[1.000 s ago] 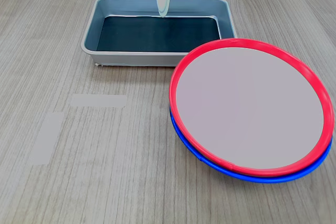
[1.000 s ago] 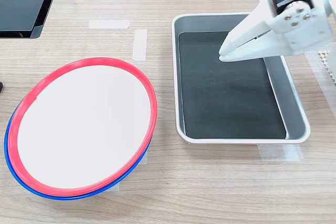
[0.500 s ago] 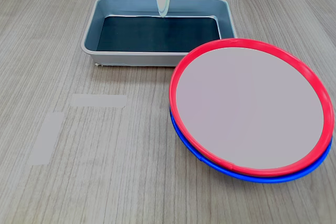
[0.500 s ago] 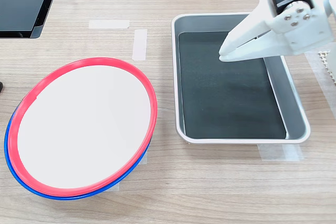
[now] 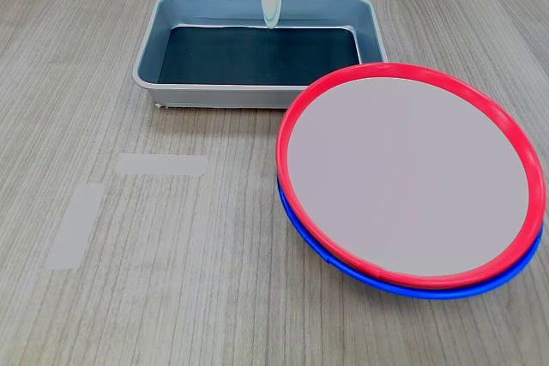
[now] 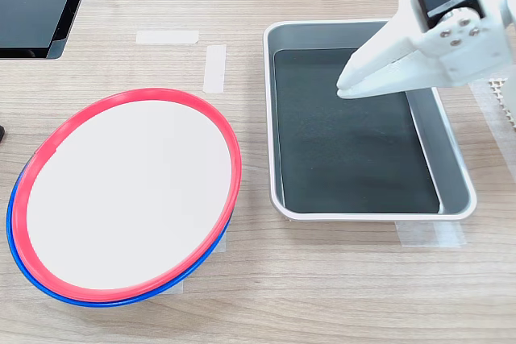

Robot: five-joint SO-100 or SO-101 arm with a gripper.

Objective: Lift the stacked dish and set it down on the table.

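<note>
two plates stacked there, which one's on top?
The red-rimmed plate is on top, its whole pale centre exposed. The blue-rimmed plate lies under it, only an arc of blue rim peeking out along the near edge in both exterior views.

perpendicular high views, perhaps equally near

From my station, the gripper (image 6: 345,86) hung over the grey tray (image 6: 455,168), whose raised walls boxed in the room beneath it. The red-rimmed dish (image 6: 129,195) sat on the blue-rimmed plate (image 6: 24,267), tilted, taking up the tabletop (image 6: 322,296) toward the second exterior view's lower left corner. Between dish and tray ran a narrow bare strip. Bare wood with only flat tape strips (image 5: 163,164) lay open at the first exterior view's left.
</note>
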